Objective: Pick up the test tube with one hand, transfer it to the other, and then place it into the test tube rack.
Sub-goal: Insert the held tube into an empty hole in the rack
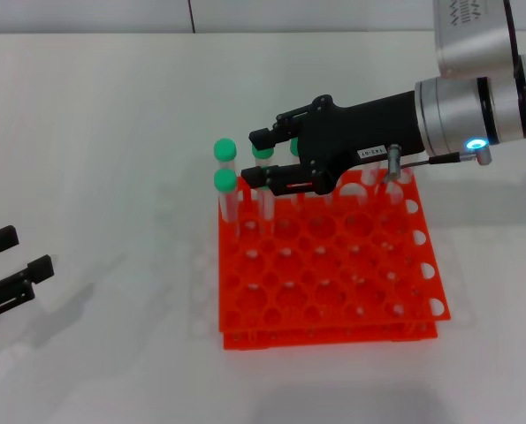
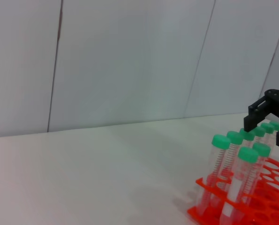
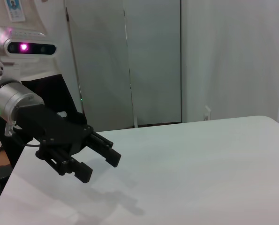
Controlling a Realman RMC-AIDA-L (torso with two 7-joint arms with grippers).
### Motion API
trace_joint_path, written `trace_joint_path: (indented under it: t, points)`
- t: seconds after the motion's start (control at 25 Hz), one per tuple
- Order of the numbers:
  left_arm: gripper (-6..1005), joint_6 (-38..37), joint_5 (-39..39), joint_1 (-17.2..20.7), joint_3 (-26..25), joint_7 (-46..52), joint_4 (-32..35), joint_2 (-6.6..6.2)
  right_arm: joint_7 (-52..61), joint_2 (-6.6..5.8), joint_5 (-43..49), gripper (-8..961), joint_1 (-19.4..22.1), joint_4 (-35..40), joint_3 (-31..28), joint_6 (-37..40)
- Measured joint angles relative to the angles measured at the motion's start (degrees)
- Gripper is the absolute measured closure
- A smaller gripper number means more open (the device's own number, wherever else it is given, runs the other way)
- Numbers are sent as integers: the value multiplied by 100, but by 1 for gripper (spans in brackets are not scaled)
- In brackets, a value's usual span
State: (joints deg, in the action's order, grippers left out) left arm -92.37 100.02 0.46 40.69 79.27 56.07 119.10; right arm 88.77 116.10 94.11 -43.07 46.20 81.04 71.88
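The test tube [image 1: 266, 181] stands upright in the back-left corner of the test tube rack [image 1: 333, 274], its green cap lying between the spread fingers of the right pincer [image 1: 259, 159], which hovers over that corner with nothing visibly pinched; whether a pad touches the cap cannot be told. It is one of a cluster of identical green-capped tubes [image 2: 233, 159] seated in neighbouring holes, seen from the left wrist as slim clear cylinders with printed graduations and round, smooth caps. Such a tube should handle as light and stiff, its plastic wall slick, so a grip just below the cap, or on the cap's rim, would likely hold best without slipping; a hard squeeze mid-body seems needless. The rack is bright orange-red moulded plastic, square and two-tiered, with a grid of round holes, most of them unfilled, and it rests on a plain white matte counter [image 1: 103, 132]. The left pincer [image 1: 11, 265], black and blocky, waits low at the counter's near-left edge, well apart from the rack, its fingers spread and holding nothing.
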Motion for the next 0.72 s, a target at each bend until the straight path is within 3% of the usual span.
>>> trace_joint_path:
  t: [0.08, 0.2, 0.52, 0.72]
  points:
    - [285, 0, 0, -12, 0, 0, 0, -4, 12, 0, -1, 579, 0, 2, 0, 0]
    - [285, 0, 34, -23, 0, 0, 0, -10, 25, 0, -33, 377, 3, 6, 0, 2]
    - [285, -136, 63, -29, -218, -25, 0, -2, 39, -59, -221, 333, 136, 160, -149, 425]
    - [285, -275, 30, -78, -277, -71, 0, -1, -54, -83, -208, 333, 715, 633, -633, 944]
